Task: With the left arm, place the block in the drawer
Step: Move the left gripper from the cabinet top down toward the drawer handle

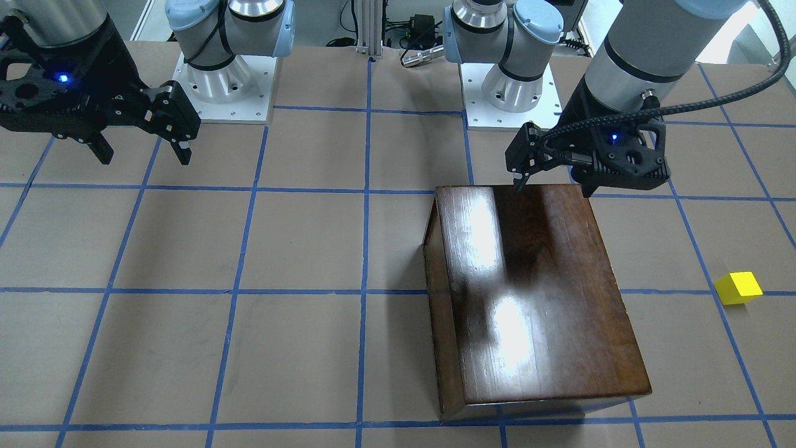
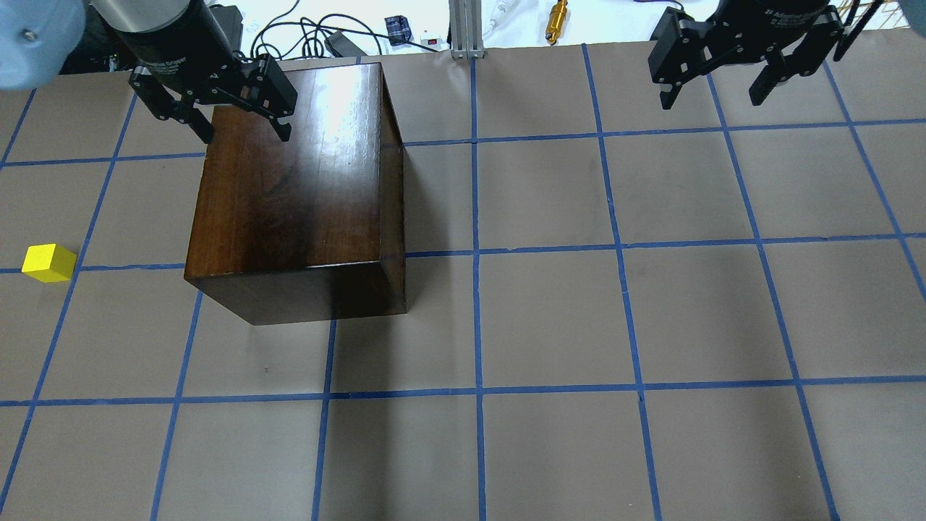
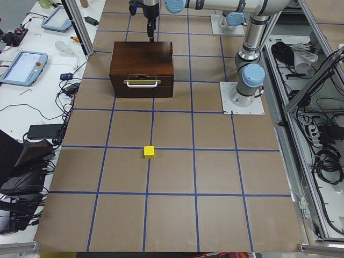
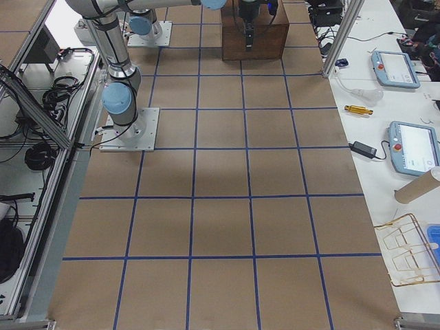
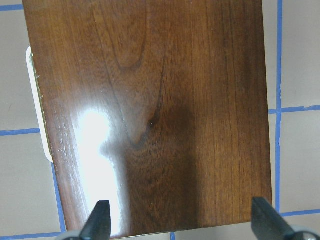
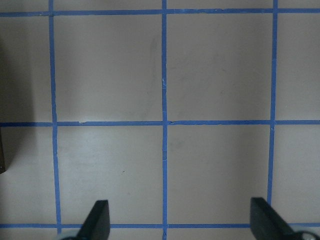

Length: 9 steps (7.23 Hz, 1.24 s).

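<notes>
The yellow block (image 1: 738, 288) lies on the table well to the left of the box in the overhead view (image 2: 48, 263) and in front of it in the exterior left view (image 3: 149, 152). The dark-brown wooden box (image 2: 289, 195) has its drawer pushed in; its front with the whitish handle (image 3: 142, 83) faces the block. My left gripper (image 2: 242, 134) hovers open and empty over the box's far top edge; the left wrist view (image 5: 182, 222) looks straight down on the box top (image 5: 150, 115). My right gripper (image 2: 710, 100) is open and empty over bare table at the far right.
The two arm bases (image 1: 224, 87) (image 1: 513, 93) stand on plates at the robot's side of the table. Blue tape lines grid the brown tabletop (image 2: 550, 318). Teach pendants (image 4: 412, 148) and cables lie on the side bench beyond the table's edge.
</notes>
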Available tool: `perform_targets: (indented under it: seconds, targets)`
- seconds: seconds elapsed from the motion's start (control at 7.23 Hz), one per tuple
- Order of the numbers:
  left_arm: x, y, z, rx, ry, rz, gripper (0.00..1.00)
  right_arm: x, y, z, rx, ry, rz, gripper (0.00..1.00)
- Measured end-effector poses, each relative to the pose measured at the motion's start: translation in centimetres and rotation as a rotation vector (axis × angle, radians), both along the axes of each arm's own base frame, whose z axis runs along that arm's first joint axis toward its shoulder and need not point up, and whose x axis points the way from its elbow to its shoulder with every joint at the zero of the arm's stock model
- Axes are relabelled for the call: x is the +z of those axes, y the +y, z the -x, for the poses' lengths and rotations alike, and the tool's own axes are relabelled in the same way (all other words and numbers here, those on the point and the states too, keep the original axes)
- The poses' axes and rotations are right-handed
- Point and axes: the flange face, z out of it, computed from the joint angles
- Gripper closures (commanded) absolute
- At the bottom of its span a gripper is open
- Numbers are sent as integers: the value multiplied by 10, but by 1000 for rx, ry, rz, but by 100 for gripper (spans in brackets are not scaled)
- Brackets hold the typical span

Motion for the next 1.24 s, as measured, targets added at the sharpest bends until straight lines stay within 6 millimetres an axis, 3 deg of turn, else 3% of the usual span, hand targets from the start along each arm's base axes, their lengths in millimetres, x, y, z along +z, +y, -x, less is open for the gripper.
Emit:
perform_targets:
  seconds: [0.55,0.69,0.97,1.24]
  targets:
    - [2,1,-2,4,8,3,0,0,0,0,0,0,1,0]
    - [4,0,-10,16,14,5,0,0,0,0,0,0,0,0]
    - [5,-5,-50,82,81,1,1,0,0,0,0,0,1,0]
    - [-3,-8,-118,89,142,-10,1,0,0,0,0,0,1,0]
